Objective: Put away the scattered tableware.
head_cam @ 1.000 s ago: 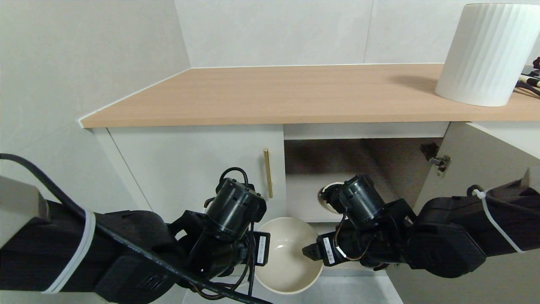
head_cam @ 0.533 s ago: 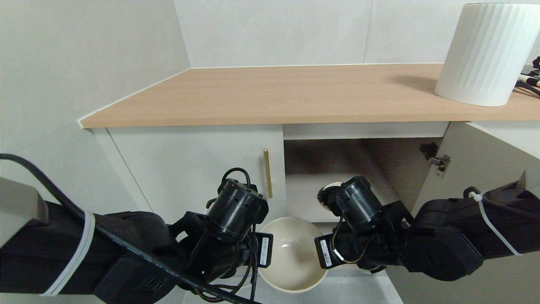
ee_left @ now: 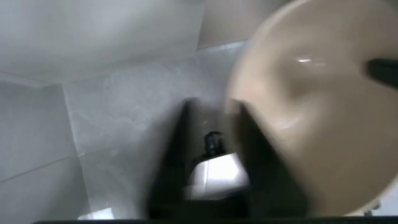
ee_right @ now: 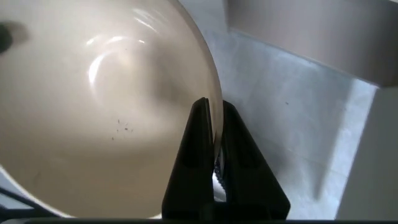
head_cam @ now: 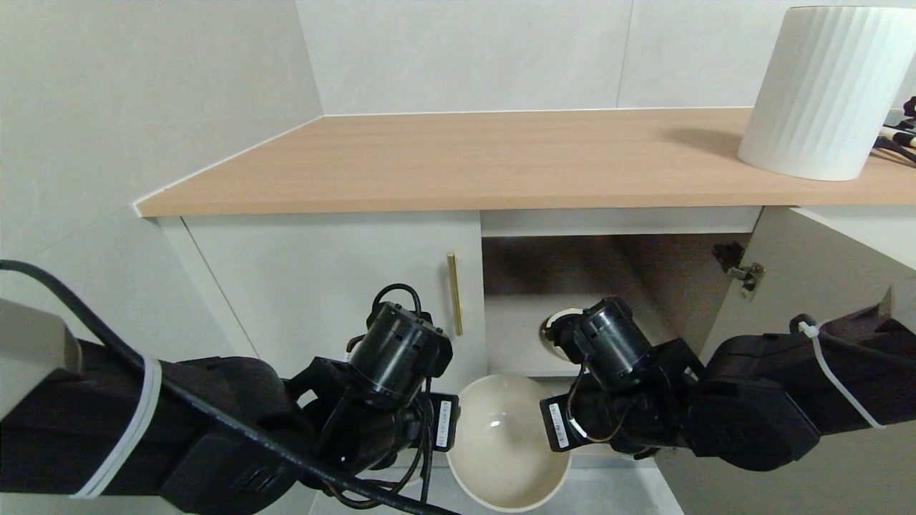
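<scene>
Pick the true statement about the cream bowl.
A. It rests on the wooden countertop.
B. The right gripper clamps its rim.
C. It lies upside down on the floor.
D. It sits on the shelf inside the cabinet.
B: the right wrist view shows the right gripper shut on the rim of the bowl, which is held off the floor.

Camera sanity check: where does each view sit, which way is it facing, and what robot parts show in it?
Head view: on the robot's head, facing forward and down at the counter and open cabinet; both arms show, either side of the bowl.
Left wrist view: on the left wrist, facing the floor and bowl; the left gripper shows.
Right wrist view: on the right wrist, facing into the bowl; the right gripper clamps its rim.
Shared: all three show the bowl.
</scene>
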Controlling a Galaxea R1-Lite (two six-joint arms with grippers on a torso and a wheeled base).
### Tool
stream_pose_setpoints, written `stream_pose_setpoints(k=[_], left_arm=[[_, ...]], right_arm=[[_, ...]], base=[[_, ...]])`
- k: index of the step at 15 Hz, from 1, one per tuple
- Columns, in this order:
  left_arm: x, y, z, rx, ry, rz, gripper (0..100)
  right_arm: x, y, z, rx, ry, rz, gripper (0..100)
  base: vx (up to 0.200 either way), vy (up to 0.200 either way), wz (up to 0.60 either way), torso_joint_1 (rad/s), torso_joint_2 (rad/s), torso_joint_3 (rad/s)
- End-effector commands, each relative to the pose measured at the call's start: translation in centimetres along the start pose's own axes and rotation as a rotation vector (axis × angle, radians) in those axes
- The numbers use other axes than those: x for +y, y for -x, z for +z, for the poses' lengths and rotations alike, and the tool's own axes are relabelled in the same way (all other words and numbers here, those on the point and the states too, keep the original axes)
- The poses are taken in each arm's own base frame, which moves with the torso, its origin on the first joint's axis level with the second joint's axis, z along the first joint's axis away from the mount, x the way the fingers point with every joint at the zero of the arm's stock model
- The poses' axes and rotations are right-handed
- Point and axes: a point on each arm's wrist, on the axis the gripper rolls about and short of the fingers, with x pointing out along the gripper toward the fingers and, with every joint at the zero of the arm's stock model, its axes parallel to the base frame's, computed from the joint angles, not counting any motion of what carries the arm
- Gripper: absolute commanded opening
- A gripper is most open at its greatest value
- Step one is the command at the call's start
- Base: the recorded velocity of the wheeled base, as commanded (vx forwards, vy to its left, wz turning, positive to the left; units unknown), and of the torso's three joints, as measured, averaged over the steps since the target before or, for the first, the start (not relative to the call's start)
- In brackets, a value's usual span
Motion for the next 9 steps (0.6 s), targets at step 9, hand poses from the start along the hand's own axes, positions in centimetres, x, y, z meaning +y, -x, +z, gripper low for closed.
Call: stream_pose_setpoints(k=[9], left_arm=[[-0.1,0.2,0.2,-0.011,0.004,-0.011,100]], right_arm=[[-4.1,-3.7,0.9,0.096,-0.038,-0.273,0]], base=[[0.000,0.000,0.00,0.000,0.00,0.000]])
